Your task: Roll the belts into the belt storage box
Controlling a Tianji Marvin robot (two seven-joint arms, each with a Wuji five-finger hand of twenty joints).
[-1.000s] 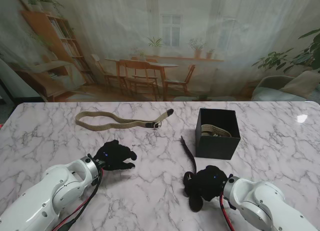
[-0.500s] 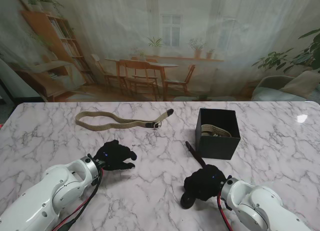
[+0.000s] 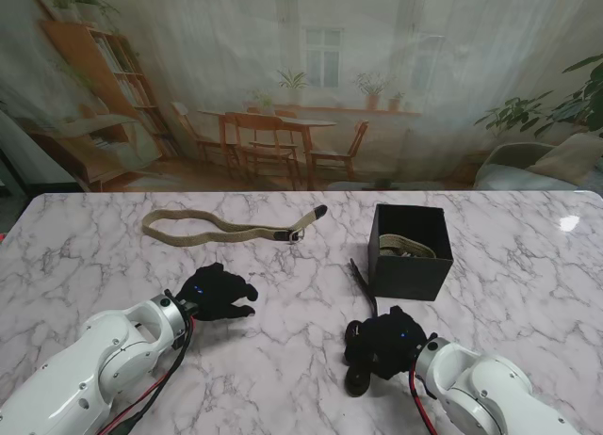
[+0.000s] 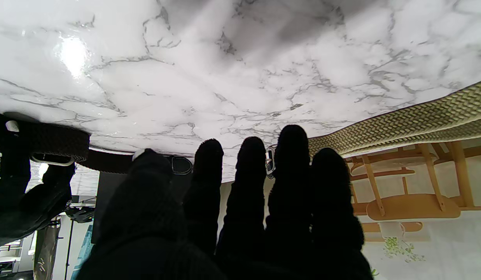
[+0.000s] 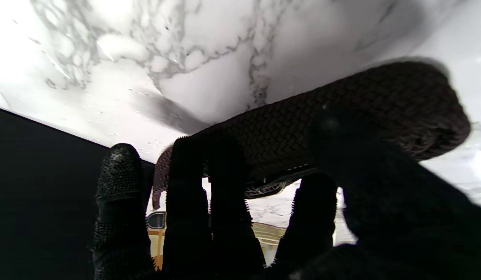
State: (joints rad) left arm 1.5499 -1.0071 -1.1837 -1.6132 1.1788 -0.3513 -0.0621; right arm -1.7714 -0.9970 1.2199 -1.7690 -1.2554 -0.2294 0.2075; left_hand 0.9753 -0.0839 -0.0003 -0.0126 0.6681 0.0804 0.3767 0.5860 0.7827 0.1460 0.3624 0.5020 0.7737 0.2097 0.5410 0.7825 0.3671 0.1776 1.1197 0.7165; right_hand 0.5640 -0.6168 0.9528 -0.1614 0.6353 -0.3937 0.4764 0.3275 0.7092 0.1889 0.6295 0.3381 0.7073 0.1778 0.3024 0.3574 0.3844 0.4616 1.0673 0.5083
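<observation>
The right hand [image 3: 382,346] grasps the dark belt [image 3: 362,280], whose free end reaches the black box [image 3: 408,277]. The left hand [image 3: 219,293] hovers released above the table [image 3: 75,256], the tan belt [image 3: 226,230] farther off.

Left hand [image 3: 219,293] hovers above the table, fingers [image 4: 289,163] straight and close together, holding nothing. Right hand [image 3: 382,343] is curled, apparently gripping the dark belt [image 5: 341,112].
</observation>
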